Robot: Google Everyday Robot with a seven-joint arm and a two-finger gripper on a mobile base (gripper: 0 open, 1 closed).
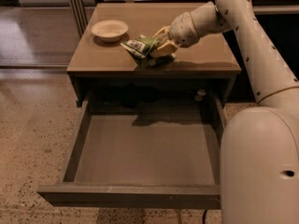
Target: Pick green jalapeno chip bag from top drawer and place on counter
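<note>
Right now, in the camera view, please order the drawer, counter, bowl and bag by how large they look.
1. drawer, though it is nearest the camera.
2. counter.
3. bowl and bag look alike; no ranking.
The pincer holds the bag at the counter's front edge.
</note>
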